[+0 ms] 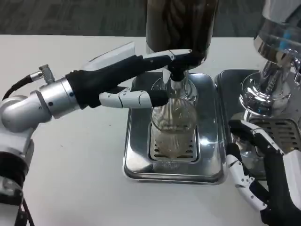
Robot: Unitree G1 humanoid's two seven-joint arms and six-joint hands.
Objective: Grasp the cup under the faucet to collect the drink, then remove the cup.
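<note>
Item: ribbed glass cup (172, 126), standing upright on the slotted grate of the steel drip tray (141, 160), directly under the faucet (177, 75) of the dark dispenser (181, 26); no drink is showing at its base, so collection appears not to be under way yet. Item: left hand (129, 77), reaching in from the left with its upper fingers lying along the black tap lever at the faucet and its lower fingers (134, 99) hanging just beside the cup's rim; it is gripping nothing that I can make out, and whether it is pressing the lever I cannot tell. Item: right hand (256, 172), waiting near the tray's right edge above the counter (70, 165), fingers spread and holding nothing. Item: second chrome machine (273, 89) standing at the right, idle. Handling note: the step in hand looks like starting the filling, so the lever hand should be keeping steady pressure without nudging the rim, and the cup should be staying centred under the spout; the waiting hand should be closing around the ribbed wall low down, then lifting straight away once the flow stops.
</note>
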